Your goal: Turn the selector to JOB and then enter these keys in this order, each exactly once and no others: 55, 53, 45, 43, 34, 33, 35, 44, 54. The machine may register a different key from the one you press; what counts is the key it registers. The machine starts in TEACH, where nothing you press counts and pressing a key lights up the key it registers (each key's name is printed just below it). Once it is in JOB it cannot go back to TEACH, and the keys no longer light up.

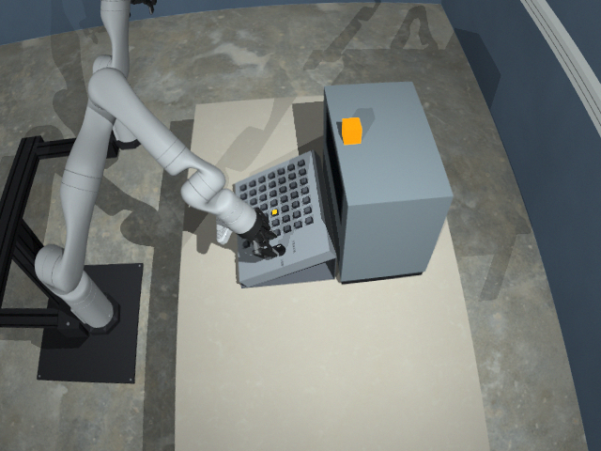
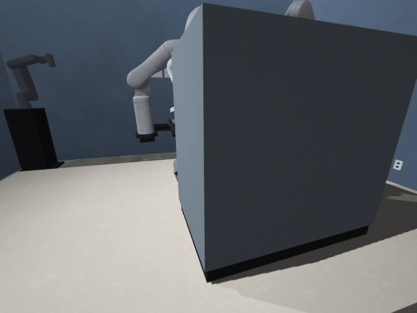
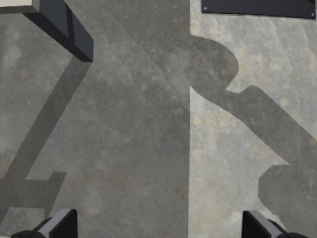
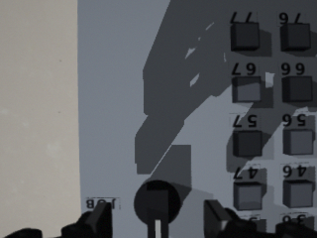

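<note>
The grey key panel slopes in front of the cabinet. Its black selector knob has a white mark toward the bottom of the right wrist view, away from the JOB label, on the TEACH side. One key is lit yellow; its name is not readable. Key 57 and key 47 are not lit. My right gripper is partly open above the panel, its fingers on either side of the knob in view; contact cannot be told. My left gripper is open and empty, far from the panel.
A large grey cabinet stands directly behind the panel and hides it in the exterior view. An orange cube sits on the cabinet. A pale table top lies beneath them. A black frame stands by the arm bases.
</note>
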